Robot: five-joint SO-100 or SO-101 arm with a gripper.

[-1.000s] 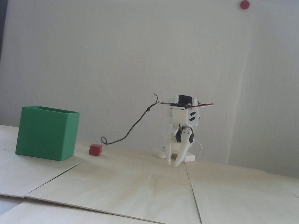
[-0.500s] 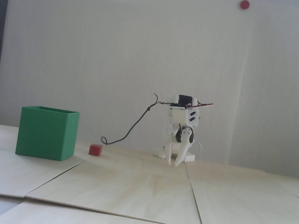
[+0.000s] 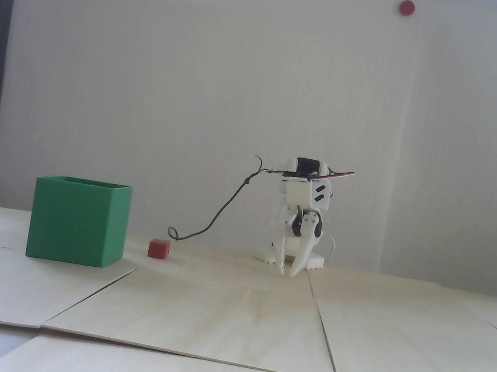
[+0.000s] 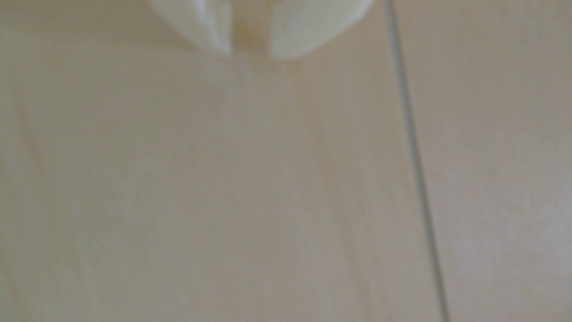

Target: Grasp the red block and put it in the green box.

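1. While your gripper [image 3: 287,273] hangs tips-down just above the table [image 3: 233,318], its fingers stand slightly parted, holding nothing.
2. You'll see the red block [image 3: 159,248] on the table just right of the green box [image 3: 78,221], well left of the gripper.

The red block [image 3: 159,248] sits just right of the green box [image 3: 78,221], end effector [image 3: 288,273] well apart

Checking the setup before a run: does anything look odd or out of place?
Only a loose dark wire trailing from the white arm, coiling on the table just behind the small red cube. The big green box stands square.
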